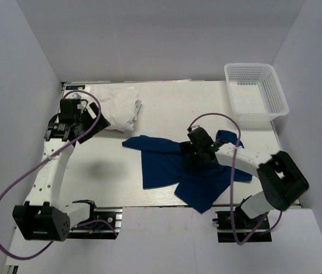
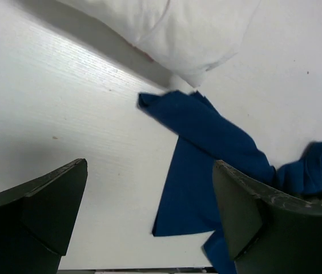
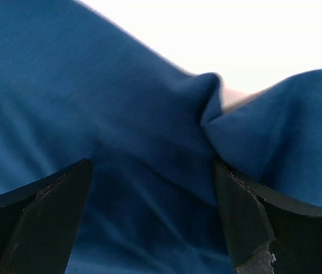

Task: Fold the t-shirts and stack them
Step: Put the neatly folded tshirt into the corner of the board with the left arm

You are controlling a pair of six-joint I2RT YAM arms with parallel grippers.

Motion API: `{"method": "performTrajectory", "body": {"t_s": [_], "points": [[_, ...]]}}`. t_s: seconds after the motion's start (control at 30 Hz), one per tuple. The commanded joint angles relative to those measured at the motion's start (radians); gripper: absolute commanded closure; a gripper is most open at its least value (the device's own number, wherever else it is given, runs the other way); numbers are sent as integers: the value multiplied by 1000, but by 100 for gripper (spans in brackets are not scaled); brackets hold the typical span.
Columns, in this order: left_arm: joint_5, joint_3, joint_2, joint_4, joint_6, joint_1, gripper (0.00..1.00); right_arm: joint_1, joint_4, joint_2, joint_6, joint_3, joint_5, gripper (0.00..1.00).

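Note:
A dark navy t-shirt lies crumpled and half spread on the middle-right of the table. My right gripper sits low over its upper middle. In the right wrist view its fingers stand open with navy cloth filling the space below them, and nothing is pinched. White folded t-shirts rest at the back left. My left gripper hovers beside them, open and empty above bare table. That view shows the navy shirt ahead and the white t-shirts at the top.
A white plastic mesh basket stands at the back right corner. Grey walls close in the table on three sides. A purple cable loops over each arm. Part of the navy shirt hangs over the table's near edge.

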Motion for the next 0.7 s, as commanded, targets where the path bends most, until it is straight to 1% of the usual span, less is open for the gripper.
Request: {"method": "performTrajectory", "body": {"t_s": [0.0, 0.07, 0.1, 0.17, 0.2, 0.23, 0.3, 0.33, 0.37, 0.4, 0.43, 0.47, 0.5, 0.57, 0.6, 0.63, 0.67], "points": [[-8, 87, 99, 53, 32, 3, 0, 6, -61, -194, -5, -4, -105, 10], [17, 138, 156, 87, 61, -8, 0, 4, -33, -247, -68, 53, -129, 10], [38, 171, 214, 115, 61, -8, 0, 4, -27, -299, -89, 65, -131, 10], [38, 208, 273, 129, 87, -8, 0, 3, -31, -322, -108, 122, -131, 10], [38, 252, 305, 139, 87, -8, 0, 3, -39, -326, -123, 134, -120, 10], [38, 274, 372, 150, 129, -8, 0, 3, -54, -326, -126, 154, -119, 10], [5, 335, 440, 161, 177, -8, 0, 0, -57, -329, -137, 157, -137, 10], [-15, 360, 506, 161, 188, -8, 0, 0, -57, -338, -133, 147, -137, 10], [-54, 387, 541, 147, 203, -8, 0, 1, -54, -339, -126, 136, -140, 10], [-98, 444, 607, 135, 213, -8, 0, 0, -48, -349, -126, 122, -160, 10], [-98, 470, 607, 135, 213, -8, 0, 0, -48, -353, -125, 122, -162, 10], [-144, 518, 671, 135, 213, -8, 0, 0, -41, -356, -123, 115, -162, 10], [-144, 545, 708, 126, 213, -8, 0, 0, -42, -358, -125, 111, -157, 10], [-175, 611, 785, 77, 213, 1, 0, -2, -45, -361, -126, 113, -128, 10], [-196, 680, 863, 54, 213, 2, 0, -3, -54, -362, -135, 119, -119, 10], [-230, 714, 900, -1, 222, 2, 0, -5, -59, -362, -136, 118, -93, 10], [-246, 743, 934, -21, 234, 2, 0, -3, -59, -367, -139, 119, -88, 10]]}}
